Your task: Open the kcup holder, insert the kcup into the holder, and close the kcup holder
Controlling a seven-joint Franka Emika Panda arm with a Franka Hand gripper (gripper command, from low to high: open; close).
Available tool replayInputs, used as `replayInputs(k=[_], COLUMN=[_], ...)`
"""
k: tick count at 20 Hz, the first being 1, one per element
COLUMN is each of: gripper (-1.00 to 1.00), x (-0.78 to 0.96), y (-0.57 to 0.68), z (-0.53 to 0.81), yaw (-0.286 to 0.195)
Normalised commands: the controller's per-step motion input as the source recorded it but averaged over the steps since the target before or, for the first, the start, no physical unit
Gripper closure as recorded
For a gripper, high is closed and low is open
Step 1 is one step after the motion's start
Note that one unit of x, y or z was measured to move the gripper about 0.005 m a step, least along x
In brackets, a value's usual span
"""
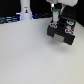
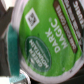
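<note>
White table [image 1: 30, 55], mostly bare. Holder [image 1: 61, 33] sits far right, gripper [image 1: 54, 22] right over its top. Wrist view is filled by the kcup [image 2: 47, 42], green lid up close, held between the fingers [image 2: 11, 42]. White post [image 1: 24, 11] far left.

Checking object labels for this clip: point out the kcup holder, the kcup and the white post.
kcup holder [image 1: 61, 35]: exterior view, black body.
kcup [image 2: 47, 37]: wrist view, green printed top.
white post [image 1: 24, 10]: exterior view, its upright body.
</note>
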Motion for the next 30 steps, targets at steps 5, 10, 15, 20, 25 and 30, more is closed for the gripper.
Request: replayInputs(k=[5, 10, 15, 20, 25, 30], gripper=[1.00, 1.00, 1.00, 1.00, 1.00, 1.00], x=[0.22, 0.40, 0.59, 0.56, 0.41, 0.08], y=[0.06, 0.25, 0.52, 0.51, 0.35, 0.09], z=[0.00, 0.27, 0.47, 0.36, 0.16, -0.11], yaw=[-0.004, -0.019, 0.000, 0.000, -0.005, 0.007])
